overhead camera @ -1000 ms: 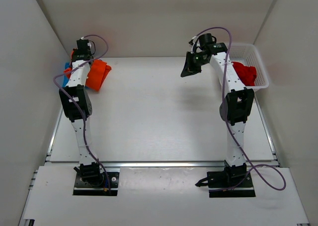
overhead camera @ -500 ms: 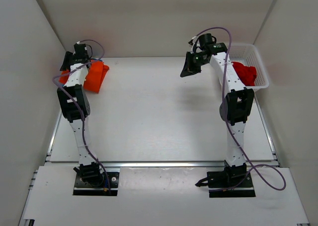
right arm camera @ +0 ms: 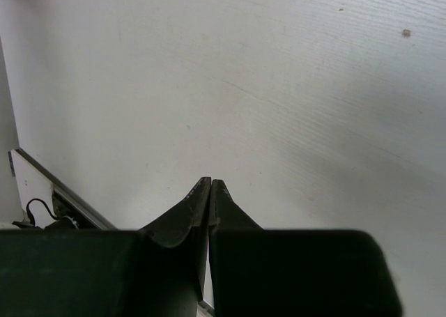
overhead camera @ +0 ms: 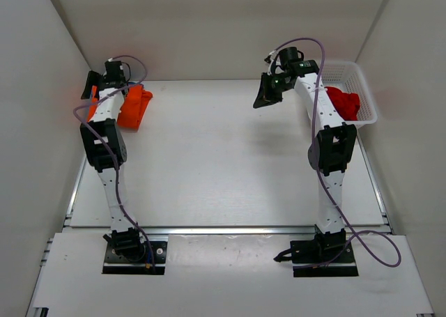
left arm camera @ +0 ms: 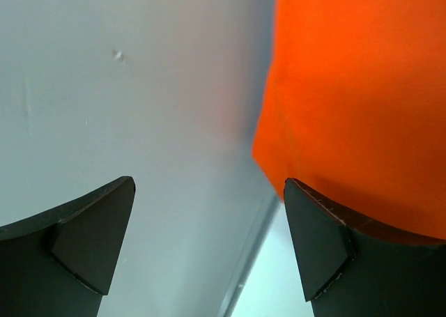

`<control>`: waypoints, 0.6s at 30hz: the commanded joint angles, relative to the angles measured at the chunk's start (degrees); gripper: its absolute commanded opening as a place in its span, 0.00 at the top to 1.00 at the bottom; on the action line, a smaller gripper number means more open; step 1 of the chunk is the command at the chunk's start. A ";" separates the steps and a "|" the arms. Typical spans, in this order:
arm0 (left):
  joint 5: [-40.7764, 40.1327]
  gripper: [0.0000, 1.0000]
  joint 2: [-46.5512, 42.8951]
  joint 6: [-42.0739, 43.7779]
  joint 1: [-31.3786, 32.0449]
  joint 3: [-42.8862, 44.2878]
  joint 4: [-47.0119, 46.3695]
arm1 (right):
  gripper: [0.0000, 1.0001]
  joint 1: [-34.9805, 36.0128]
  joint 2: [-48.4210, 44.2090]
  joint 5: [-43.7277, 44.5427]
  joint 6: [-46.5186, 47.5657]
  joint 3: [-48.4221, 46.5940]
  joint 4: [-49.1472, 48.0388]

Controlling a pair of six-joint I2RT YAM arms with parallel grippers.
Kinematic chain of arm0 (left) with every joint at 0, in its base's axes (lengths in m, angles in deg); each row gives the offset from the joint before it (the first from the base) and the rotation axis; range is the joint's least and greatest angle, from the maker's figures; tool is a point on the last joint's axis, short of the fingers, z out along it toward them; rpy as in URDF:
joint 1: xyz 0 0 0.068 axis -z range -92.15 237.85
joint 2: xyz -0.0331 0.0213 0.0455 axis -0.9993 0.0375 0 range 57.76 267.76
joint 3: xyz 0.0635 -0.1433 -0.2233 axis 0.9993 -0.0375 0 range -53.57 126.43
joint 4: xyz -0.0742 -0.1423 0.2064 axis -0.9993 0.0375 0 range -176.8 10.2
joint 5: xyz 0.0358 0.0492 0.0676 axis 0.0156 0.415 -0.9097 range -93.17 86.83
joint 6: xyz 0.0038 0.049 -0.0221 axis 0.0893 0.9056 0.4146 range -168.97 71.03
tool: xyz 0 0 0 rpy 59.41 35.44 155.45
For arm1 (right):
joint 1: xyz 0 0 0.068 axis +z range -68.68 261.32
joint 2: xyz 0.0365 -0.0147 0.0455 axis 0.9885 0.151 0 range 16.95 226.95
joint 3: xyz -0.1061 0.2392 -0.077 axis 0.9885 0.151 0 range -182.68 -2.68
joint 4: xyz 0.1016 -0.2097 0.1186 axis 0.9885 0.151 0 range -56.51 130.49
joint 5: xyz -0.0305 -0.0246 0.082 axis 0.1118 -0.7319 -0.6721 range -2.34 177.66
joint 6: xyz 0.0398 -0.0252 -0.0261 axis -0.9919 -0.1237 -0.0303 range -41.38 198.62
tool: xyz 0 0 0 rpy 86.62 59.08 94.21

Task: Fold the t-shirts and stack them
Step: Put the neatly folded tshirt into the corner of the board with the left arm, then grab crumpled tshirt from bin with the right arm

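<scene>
Two shirts show; the blue one is not in view.

Left claw (left arm camera: 208,191): jaws spread wide, nothing between them. Orange shirt (left arm camera: 362,101) lies just to the right of it, the cloth edge reaching the right finger's tip. From above it reads as a folded bundle, close on this claw's inner side.

Right claw (right arm camera: 210,184): fingers pressed together, empty, hanging over bare table (overhead camera: 209,157). Red shirt (overhead camera: 343,102) sits crumpled in the basket (overhead camera: 362,70), off to this claw's outer side, near but apart.

Handling (my judgement):
- Shirts look light, limp and not fragile.
- Lifted by one point, a shirt will sag and lose its fold.
- Thin cloth may slip out of a shallow pinch.
- Red shirt looks like the one left to fold. Pinch a raised ridge of the heap to lift it out of the basket.
- Then re-grip at the shoulder seams or hem corners, one claw each, to spread it flat.
</scene>
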 commanded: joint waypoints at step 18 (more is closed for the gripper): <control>69.07 0.01 -12.15 -10.99 28.86 -4.13 31.28 | 0.38 -17.06 -21.56 34.10 0.13 7.51 1.81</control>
